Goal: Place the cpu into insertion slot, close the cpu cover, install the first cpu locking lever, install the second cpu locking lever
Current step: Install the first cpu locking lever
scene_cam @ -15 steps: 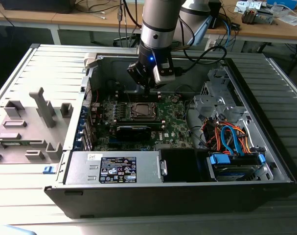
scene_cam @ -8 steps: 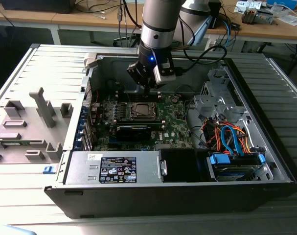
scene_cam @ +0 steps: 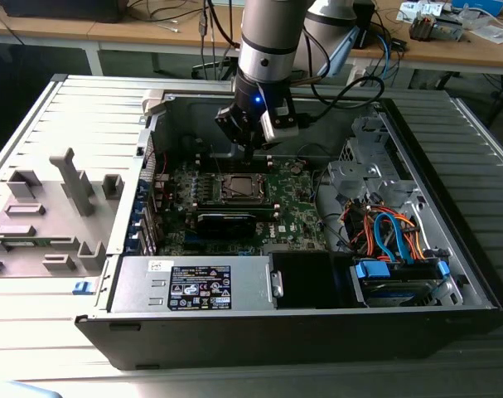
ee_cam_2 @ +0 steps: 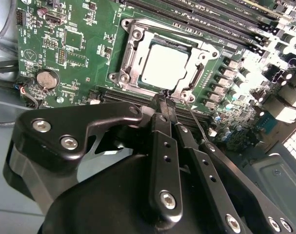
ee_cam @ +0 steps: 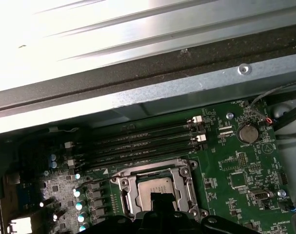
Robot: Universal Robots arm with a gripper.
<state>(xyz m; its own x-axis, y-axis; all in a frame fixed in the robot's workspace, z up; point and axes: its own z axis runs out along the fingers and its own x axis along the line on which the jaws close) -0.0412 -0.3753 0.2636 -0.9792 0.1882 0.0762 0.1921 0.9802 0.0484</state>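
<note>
Wooden benches [scene_cam: 450,46] strewn with cables run behind a ribbed grey table [scene_cam: 36,133]; on it lies an open computer case [scene_cam: 417,286] with its side panel off. Arm [scene_cam: 272,37] comes down from above, nearly vertical, wrist bent slightly toward the board. Green motherboard [scene_cam: 297,207] lies flat in the case, a long black card [scene_cam: 226,220] across it, power supply [scene_cam: 193,283] along the case's near edge, drive bay with orange and blue cables [scene_cam: 384,236] on the exterior view's right. Gripper [ee_cam_2: 172,105]: fingers [ee_cam_2: 163,146] closed together, empty, beside a thin wire lever [ee_cam_2: 194,119] at the socket's edge, as the second wrist view shows. Directly beyond the fingertips sits the insertion slot [ee_cam_2: 133,63]; the cpu [ee_cam_2: 163,66] lies seated in it, silver top up. The cpu cover [ee_cam_2: 199,73] is down, framing the chip. Memory slots [ee_cam: 143,141] lie past the socket from the fingers, and a coin cell [ee_cam_2: 46,79] is off to one side.
</note>
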